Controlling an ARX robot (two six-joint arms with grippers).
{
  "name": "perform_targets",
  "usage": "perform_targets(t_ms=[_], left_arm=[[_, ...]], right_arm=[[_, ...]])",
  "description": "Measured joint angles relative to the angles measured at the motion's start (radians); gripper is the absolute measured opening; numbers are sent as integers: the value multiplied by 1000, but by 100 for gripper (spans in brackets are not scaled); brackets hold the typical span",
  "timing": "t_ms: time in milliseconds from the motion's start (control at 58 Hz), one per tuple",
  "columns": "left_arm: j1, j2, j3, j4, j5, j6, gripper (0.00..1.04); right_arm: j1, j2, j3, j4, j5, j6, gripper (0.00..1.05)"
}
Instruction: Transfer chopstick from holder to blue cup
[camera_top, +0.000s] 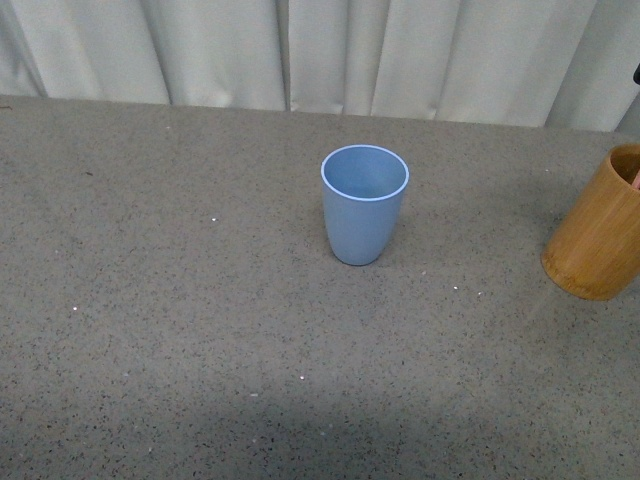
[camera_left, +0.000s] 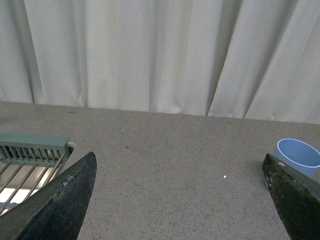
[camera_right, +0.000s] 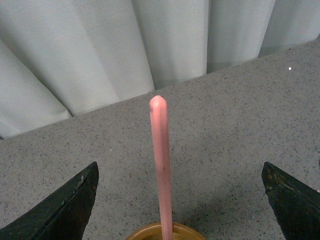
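The light blue cup (camera_top: 364, 204) stands upright near the middle of the speckled grey table, and its rim also shows in the left wrist view (camera_left: 298, 155). The brown wooden holder (camera_top: 598, 228) sits at the right edge of the front view, cut off by the frame. One pink chopstick (camera_right: 161, 165) rises out of the holder's rim (camera_right: 165, 232) in the right wrist view, between the spread fingers of my right gripper (camera_right: 180, 200), which is open and touches nothing. My left gripper (camera_left: 180, 197) is open over bare table, left of the cup. Neither arm shows in the front view.
A pale curtain (camera_top: 320, 50) hangs along the table's far edge. A grey-green slatted rack (camera_left: 32, 152) lies beside my left gripper in the left wrist view.
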Motion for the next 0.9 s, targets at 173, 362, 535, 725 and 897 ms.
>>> perform_targets(t_ms=[173,362,535,725,897], left_arm=[[0,0,0,0,0,0,98],[0,0,0,0,0,0,98],[0,0,0,0,0,0,98],[0,0,0,0,0,0,98],[0,0,0,0,0,0,98]], right_arm=[[1,41,45,-13,21,4,95],[5,83,74,-25,32,10,95],[14,116,97,-29,40,18,95],[20,140,110,-34,45,34,95],[21,157,111,-34,49,43,95]])
